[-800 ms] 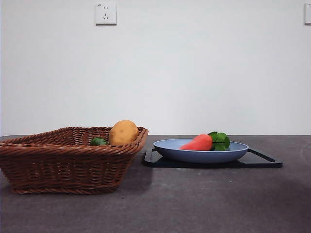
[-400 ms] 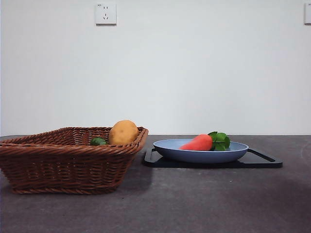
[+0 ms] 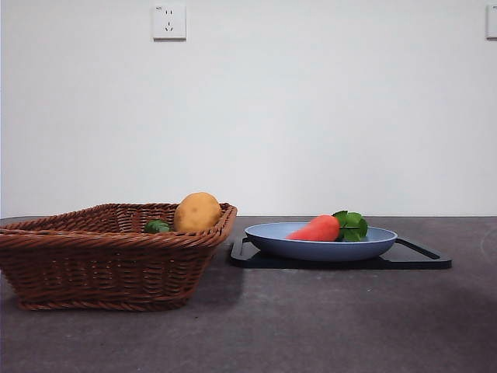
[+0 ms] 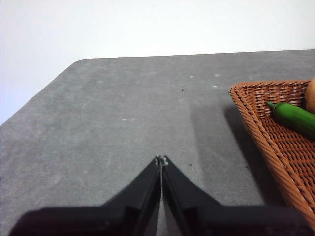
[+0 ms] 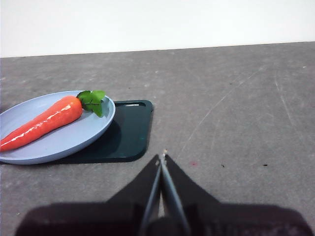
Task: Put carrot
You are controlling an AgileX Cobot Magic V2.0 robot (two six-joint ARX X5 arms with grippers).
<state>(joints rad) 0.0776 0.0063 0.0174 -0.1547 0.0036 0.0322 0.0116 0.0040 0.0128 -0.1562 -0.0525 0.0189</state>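
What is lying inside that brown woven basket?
In the brown wicker basket lie a round yellow-brown potato and a small dark green vegetable. Its wall hides the basket's floor and both things' lower parts.

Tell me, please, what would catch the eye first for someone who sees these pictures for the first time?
The bright orange-red carrot with green leaves stands out first; it lies in a blue plate that sits on a dark tray. Beside the tray stands a brown wicker basket, which holds a yellow-brown potato and a small green vegetable. Both hands, left hand and right hand, are shut and hold nothing.
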